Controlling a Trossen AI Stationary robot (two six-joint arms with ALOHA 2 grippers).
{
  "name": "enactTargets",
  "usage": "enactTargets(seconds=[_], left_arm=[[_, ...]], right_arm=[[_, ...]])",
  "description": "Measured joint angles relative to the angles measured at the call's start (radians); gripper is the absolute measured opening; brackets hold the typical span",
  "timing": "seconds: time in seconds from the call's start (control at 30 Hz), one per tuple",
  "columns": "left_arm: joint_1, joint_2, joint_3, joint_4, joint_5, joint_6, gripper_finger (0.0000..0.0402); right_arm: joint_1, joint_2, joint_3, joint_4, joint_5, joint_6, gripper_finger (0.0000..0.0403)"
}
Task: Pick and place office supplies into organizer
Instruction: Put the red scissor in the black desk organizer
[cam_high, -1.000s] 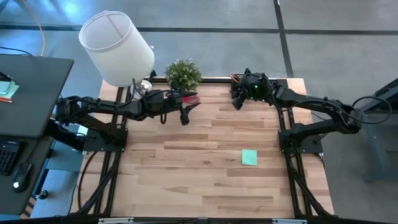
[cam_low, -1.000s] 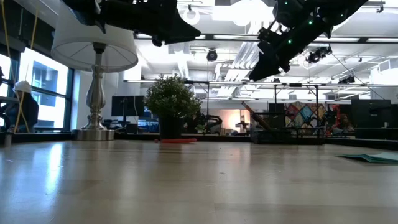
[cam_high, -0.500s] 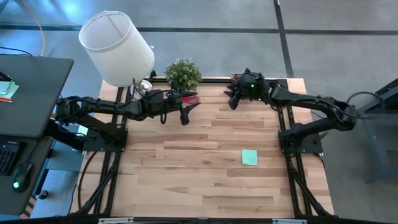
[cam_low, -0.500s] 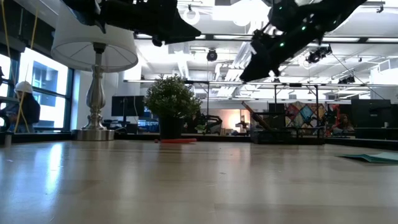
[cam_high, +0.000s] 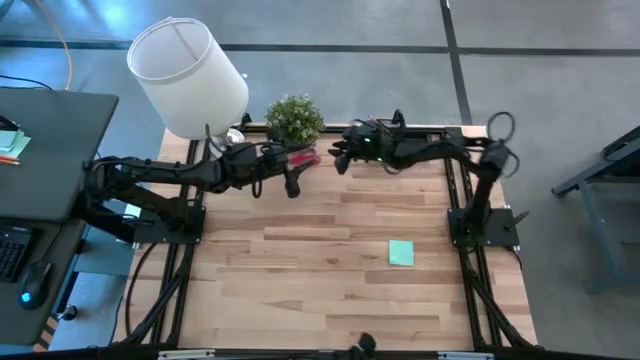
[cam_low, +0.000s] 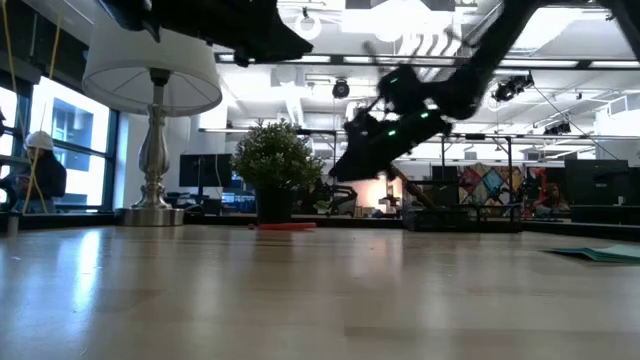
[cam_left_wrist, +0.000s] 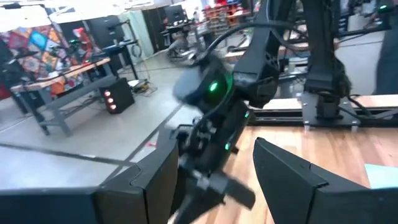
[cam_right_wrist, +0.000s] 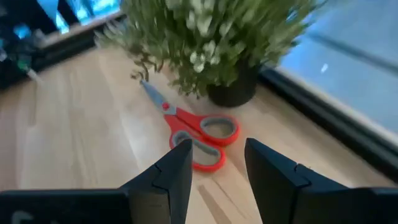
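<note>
Red-handled scissors (cam_right_wrist: 189, 132) with steel blades lie flat on the pale wooden worktop (cam_high: 330, 270), just beside the small green potted plant (cam_high: 295, 118) at the far edge. The right gripper (cam_high: 343, 157) reaches across towards them, jaws released and empty, and the right wrist view frames the handles between its two fingers. This looks like the approach step of a pick. The next move probably calls for lowering until the fingers straddle the handles, then closing without brushing the plant. The left gripper (cam_high: 293, 186) hovers close by on the other side, jaws also spread and empty. A square mint-green sticky-note pad (cam_high: 401, 253) sits well apart, nearer and to the right. The organizer cannot be made out clearly.
</note>
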Motion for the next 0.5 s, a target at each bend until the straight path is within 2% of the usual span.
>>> enactTargets(seconds=[0.1, 0.23, 0.3, 0.5], left_arm=[[0.0, -0.052, 0.0, -0.053, -0.038, 0.001, 0.0195], [0.0, -0.129, 0.0, -0.136, -0.068, 0.015, 0.0195], [0.0, -0.162, 0.0, -0.173, -0.081, 0.023, 0.0195], [0.0, -0.254, 0.0, -0.32, -0.108, 0.026, 0.0195]], right_arm=[[0.001, 0.093, 0.188, -0.273, -0.022, -0.04, 0.0139], [0.02, 0.207, 0.437, -0.612, 0.097, -0.118, 0.0139], [0.029, 0.254, 0.522, -0.697, 0.12, -0.126, 0.0139], [0.06, 0.353, 0.72, -0.776, 0.101, -0.103, 0.0139]])
